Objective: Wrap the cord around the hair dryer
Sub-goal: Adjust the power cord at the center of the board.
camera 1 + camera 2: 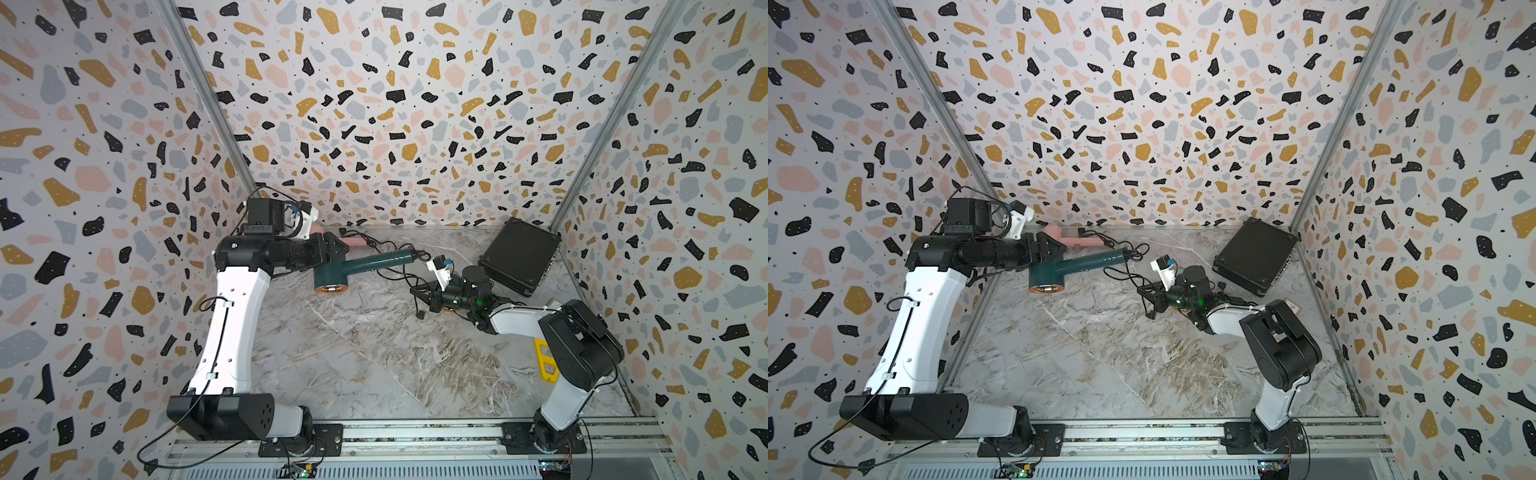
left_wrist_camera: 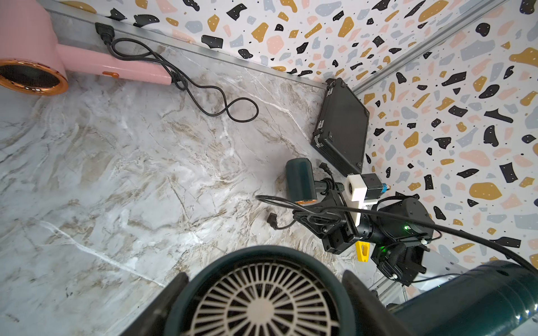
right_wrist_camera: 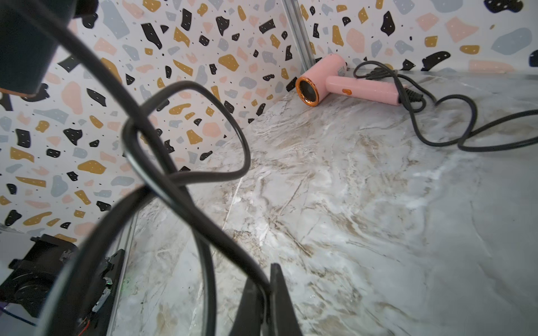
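A dark teal hair dryer [image 1: 361, 264] [image 1: 1079, 264] hangs above the marble table at the back left. My left gripper [image 1: 334, 249] [image 2: 265, 280] is shut on its round head, with one finger on each side of the white rear grille [image 2: 262, 308]. The handle [image 2: 480, 291] points toward the right arm. A black cord [image 1: 397, 274] [image 2: 436, 229] leaves the handle's end and runs in loose loops to my right gripper [image 1: 419, 291] [image 3: 266, 279]. That gripper is shut on the cord [image 3: 163, 157] low over the table's middle right.
A pink hair dryer [image 2: 87, 58] [image 3: 334, 78] with its own black cord lies in the back left corner. A second teal dryer [image 2: 300, 180] lies under the right wrist. A black case [image 1: 519, 253] lies flat at the back right. A yellow tool [image 1: 546, 361] lies near the right arm.
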`<act>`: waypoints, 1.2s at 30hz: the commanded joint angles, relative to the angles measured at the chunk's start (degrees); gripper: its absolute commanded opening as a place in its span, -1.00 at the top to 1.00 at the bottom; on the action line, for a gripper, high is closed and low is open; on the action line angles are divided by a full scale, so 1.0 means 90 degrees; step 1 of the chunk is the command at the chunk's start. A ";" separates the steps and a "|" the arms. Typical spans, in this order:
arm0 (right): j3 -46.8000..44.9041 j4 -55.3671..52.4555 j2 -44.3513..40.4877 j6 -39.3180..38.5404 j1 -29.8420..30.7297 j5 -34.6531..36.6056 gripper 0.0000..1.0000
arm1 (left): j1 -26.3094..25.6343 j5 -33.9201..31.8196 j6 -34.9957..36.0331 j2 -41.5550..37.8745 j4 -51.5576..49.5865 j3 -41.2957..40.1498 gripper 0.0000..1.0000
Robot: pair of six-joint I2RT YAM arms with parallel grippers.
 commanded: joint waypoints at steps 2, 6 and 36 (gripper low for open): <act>0.0013 -0.2141 -0.1345 -0.0756 -0.0021 0.0650 1.00 | 0.0457 -0.0312 -0.0778 -0.0523 0.1232 -0.0339 1.00; -0.0240 -0.3686 -0.2345 -0.1124 -0.0266 0.1575 1.00 | 0.1283 -0.0501 -0.1688 -0.0885 0.2209 -0.1056 1.00; -0.2489 -0.4073 -0.3312 0.1835 -0.6540 0.1343 1.00 | 0.3825 -0.1644 -0.3223 -0.1277 0.3969 -0.3230 1.00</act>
